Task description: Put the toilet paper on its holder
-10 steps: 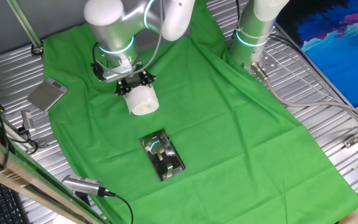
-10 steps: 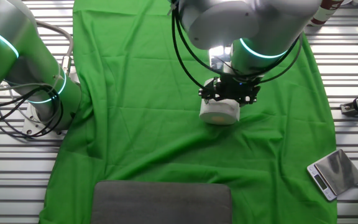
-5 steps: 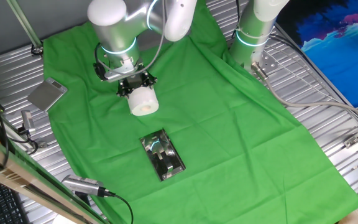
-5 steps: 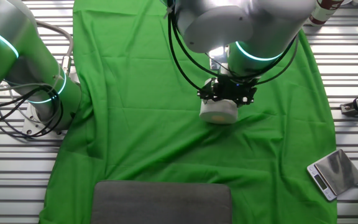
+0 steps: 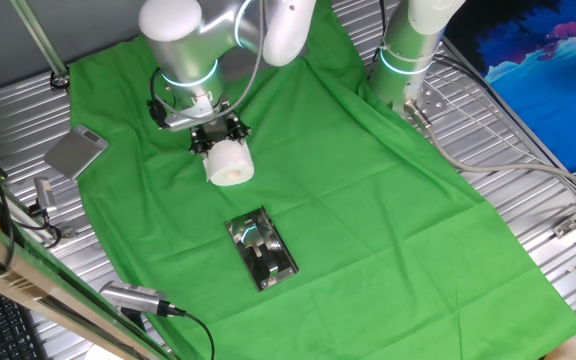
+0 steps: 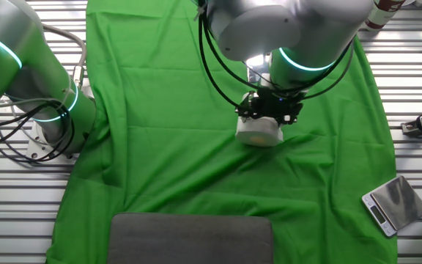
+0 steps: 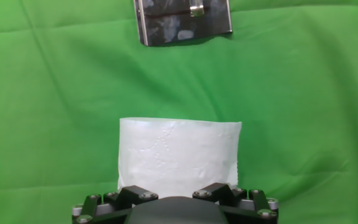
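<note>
My gripper (image 5: pixel 216 136) is clamped on the toilet paper (image 5: pixel 229 162), roll nudged slightly since 0.5 s ago; holder (image 5: pixel 262 249) sits apart, nearer the camera.

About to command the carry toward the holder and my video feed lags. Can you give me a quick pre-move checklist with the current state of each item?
1. Toilet paper in the gripper: ok, the jaws sit closed on the roll's upper end in both fixed views.
2. Roll clear of the green cloth: cannot tell, no clear gap under it shows in any view.
3. Holder in sight and free: ok, nothing rests on the chrome plate or its bar.
4. Path from roll to holder: ok, only bare cloth lies between them in the hand view.
5. Roll's core aligned with the holder's bar: cannot tell, the core opening is visible but its line to the bar is hard to judge.
</note>
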Controlling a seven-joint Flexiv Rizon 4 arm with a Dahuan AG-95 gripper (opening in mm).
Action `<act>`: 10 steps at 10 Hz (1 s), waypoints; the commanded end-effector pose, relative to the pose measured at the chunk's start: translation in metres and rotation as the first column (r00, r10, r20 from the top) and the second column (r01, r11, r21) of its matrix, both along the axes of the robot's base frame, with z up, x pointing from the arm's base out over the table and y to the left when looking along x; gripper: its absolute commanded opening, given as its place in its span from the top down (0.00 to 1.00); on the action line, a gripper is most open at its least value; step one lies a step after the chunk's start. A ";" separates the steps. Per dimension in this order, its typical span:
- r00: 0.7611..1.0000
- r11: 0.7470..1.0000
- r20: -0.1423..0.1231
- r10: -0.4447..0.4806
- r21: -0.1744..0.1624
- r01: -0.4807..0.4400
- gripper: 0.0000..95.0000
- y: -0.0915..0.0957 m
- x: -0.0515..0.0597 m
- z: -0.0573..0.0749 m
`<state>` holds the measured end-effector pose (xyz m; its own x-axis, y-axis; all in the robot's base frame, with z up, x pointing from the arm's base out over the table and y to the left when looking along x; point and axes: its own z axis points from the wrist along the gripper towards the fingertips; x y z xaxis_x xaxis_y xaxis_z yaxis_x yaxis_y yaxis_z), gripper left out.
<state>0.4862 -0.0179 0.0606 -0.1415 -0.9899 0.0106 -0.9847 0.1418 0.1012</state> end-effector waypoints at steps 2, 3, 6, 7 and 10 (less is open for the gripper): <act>1.000 1.000 -0.007 0.000 0.014 0.000 1.00 -0.003 0.003 0.016; 1.000 1.000 -0.007 -0.008 0.018 0.008 1.00 -0.004 0.003 0.020; 0.999 0.999 -0.012 -0.033 0.019 0.034 1.00 0.001 0.008 0.039; 0.999 0.999 -0.012 -0.040 0.014 0.040 1.00 0.007 0.010 0.048; 0.997 0.997 -0.013 -0.078 0.004 0.078 1.00 0.026 0.017 0.062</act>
